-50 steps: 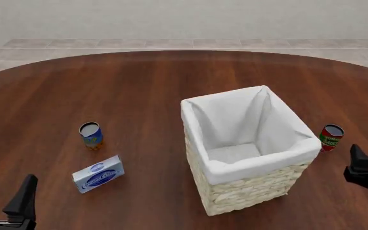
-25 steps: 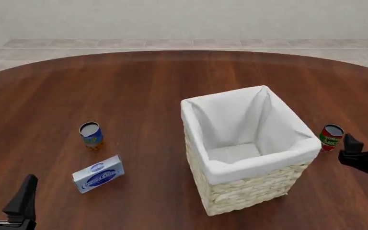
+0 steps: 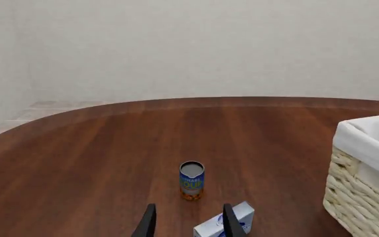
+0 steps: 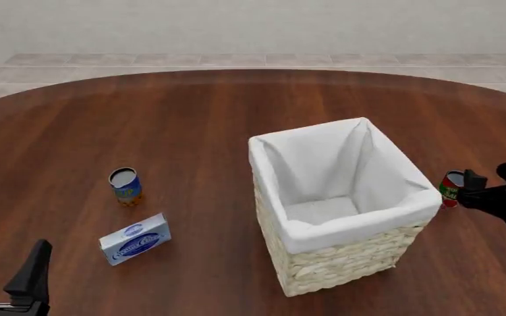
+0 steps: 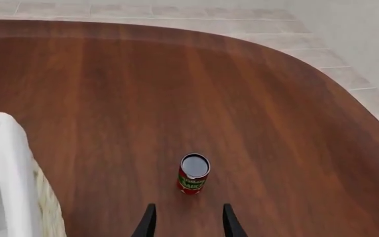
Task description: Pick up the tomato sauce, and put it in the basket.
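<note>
1. Left gripper point(image 4: 7, 276): low at the worktop's near left edge, jaws apart, holding nothing. In its wrist view the fingers point(image 3: 147, 224) point toward the blue can, nothing between them.
2. Blue-and-orange can point(image 4: 126, 186): upright on the left half of the worktop point(image 4: 192, 118), clear of everything else.
3. Blue-and-white box point(image 4: 135, 239): lies flat just nearer the near edge than that can, close to it but not touching.
4. Basket point(image 4: 341, 253): stands upright right of centre, toward the near edge. White lining folded over the rim; inside looks empty.
5. Tomato sauce point(image 4: 450, 188): upright on the worktop just beside the basket's right side, toward the right edge. Not touching the basket.
6. Right gripper point(image 5: 185, 219): near the right edge, just beside the can. Wrist view shows the jaws apart and lined up on the can, with the can ahead of the tips, not between them. No contact visible.
</note>
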